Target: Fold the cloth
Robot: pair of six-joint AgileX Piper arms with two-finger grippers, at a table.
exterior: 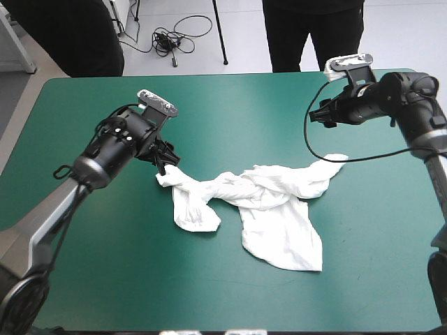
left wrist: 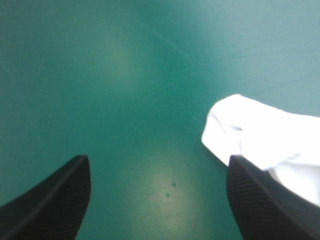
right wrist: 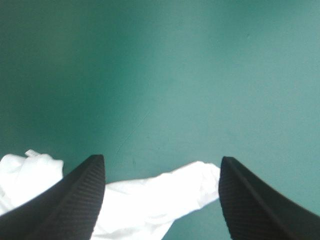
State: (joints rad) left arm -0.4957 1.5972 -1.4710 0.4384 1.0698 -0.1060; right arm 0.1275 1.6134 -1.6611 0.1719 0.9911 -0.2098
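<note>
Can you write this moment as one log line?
T-shirt: crumpled, twisted | left gripper: open, beside one end | right gripper: open, near other end

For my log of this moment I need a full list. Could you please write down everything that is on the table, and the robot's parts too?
T-shirt: one, white, crumpled and twisted, lying across the middle of the table, toward its right side.
Table: one, teal-green cover, filling most of the high view.
Left end effector: one, black, open, at the T-shirt's left end; the cloth tip lies by one finger, not gripped.
Right end effector: one, black, open, over the T-shirt's right end, not gripping it.
</note>
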